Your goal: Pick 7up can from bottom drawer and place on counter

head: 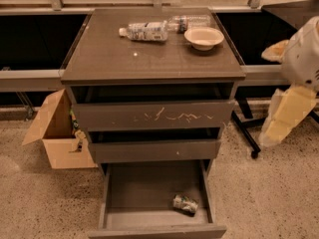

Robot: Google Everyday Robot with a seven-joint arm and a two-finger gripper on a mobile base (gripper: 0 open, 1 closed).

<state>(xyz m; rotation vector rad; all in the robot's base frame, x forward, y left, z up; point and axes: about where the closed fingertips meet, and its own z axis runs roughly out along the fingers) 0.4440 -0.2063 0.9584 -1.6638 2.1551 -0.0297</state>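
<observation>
**q:** task status?

**a:** entry one, bottom drawer [149, 188]: stands pulled open, so that step needs no doing. entry two, my gripper [280, 126]: hangs off to the right of the drawers, well apart from the open one and higher than it. whether it is open or closed i cannot tell, but it does not have the can. entry three, 7up can [185, 203]: lies on its side on the drawer floor, toward the front right corner. by my reckoning the reach, the grasp, the lift and the setting down on the counter [149, 59] are all left

**q:** and the count, largest first?

**a:** counter, one, bare across its front and left. drawers, three: the scratched drawer [149, 116] on top, the middle drawer [154, 151], the bottom one. cardboard box [55, 133], one, on the floor left of the drawers, flap open. water bottles [144, 31], two, lying near the counter's back edge, the second [192, 21] behind the first. bowl [204, 37], one, pale, just right of the bottles. can, one
</observation>
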